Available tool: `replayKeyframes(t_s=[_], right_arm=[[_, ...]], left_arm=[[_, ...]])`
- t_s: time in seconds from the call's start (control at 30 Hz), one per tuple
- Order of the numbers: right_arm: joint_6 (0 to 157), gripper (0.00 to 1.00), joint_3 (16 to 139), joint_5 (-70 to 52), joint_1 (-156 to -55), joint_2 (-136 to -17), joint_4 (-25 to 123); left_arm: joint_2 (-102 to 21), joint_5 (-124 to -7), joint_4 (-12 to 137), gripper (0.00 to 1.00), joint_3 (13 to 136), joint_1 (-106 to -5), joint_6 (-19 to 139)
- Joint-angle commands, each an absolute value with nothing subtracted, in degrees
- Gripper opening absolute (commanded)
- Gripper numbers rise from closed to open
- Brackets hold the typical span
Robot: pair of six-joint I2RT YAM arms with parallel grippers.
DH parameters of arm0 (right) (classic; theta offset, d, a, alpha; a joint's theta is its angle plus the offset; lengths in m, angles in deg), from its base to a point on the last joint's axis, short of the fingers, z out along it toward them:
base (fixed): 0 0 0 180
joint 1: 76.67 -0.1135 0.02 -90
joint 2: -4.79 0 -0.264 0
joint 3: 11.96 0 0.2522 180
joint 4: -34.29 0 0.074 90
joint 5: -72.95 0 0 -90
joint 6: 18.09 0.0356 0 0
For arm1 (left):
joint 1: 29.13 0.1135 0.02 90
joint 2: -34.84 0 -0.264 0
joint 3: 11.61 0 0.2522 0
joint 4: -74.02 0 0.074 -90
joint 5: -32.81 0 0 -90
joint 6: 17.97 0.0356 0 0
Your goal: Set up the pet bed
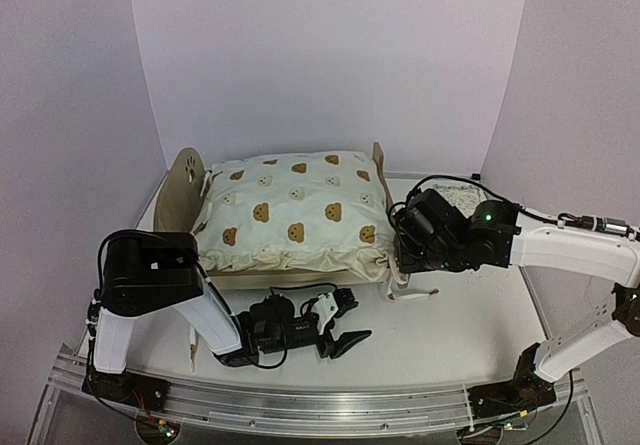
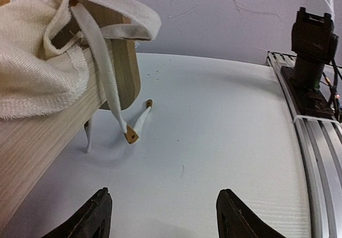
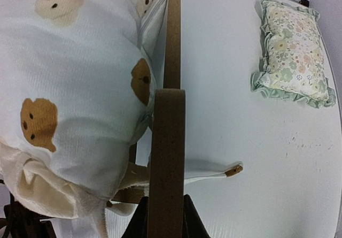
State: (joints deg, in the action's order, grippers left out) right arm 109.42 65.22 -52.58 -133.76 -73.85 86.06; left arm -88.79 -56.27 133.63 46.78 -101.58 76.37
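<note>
- Top external view: the pet bed (image 1: 183,187) stands mid-way across the surface (image 1: 480,315), with the headboard to the left and the footboard (image 1: 379,162) to the right.
- Contents of the frame: the bear-print quilt (image 1: 295,205) fills it end to end and bulges over the near side. The mattress beneath cannot be made out with certainty.
- The floral pillow (image 3: 291,48) lies outside the bed, on the surface beyond the footboard.
- State of the right claw (image 3: 166,221): nearly closed, clamped on the footboard, one finger on each face of the board.
- State of the left claw (image 2: 164,198): wide apart, nothing between its fingers, low over the surface near the front footboard corner, where the quilt ties (image 2: 101,61) hang loose.
- Step in hand, as judged: the quilt is in and the frame is steadied. The ties and pillow are outstanding.
- Next move, as judged: close the left claw on a dangling tie, or release the footboard so the right claw can fetch the pillow to the headboard end.
</note>
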Motion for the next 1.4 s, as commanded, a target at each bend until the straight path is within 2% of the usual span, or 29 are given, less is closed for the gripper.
replayKeyframes(t_s=[0.0,0.2,0.53,0.97,1.37], right_arm=[[112.3,0.00,71.7,-52.8,-135.2,-71.9,73.2],[112.7,0.00,71.6,-53.1,-135.5,-71.4,73.2],[112.7,0.00,71.0,-52.7,-136.0,-70.9,73.1],[112.3,0.00,70.4,-52.9,-136.1,-70.2,72.7],[112.6,0.00,70.1,-52.2,-136.4,-70.4,72.2]], left_arm=[[-93.2,-48.7,141.3,0.65,52.4,-101.8,76.3],[-97.6,-43.9,140.8,0.65,57.7,-101.8,75.9],[-102.7,-40.8,135.7,0.58,65.7,-100.6,76.7],[-101.0,-36.7,131.5,0.45,61.9,-100.0,78.1],[-106.4,-32.2,128.5,0.40,71.9,-100.0,79.1]])
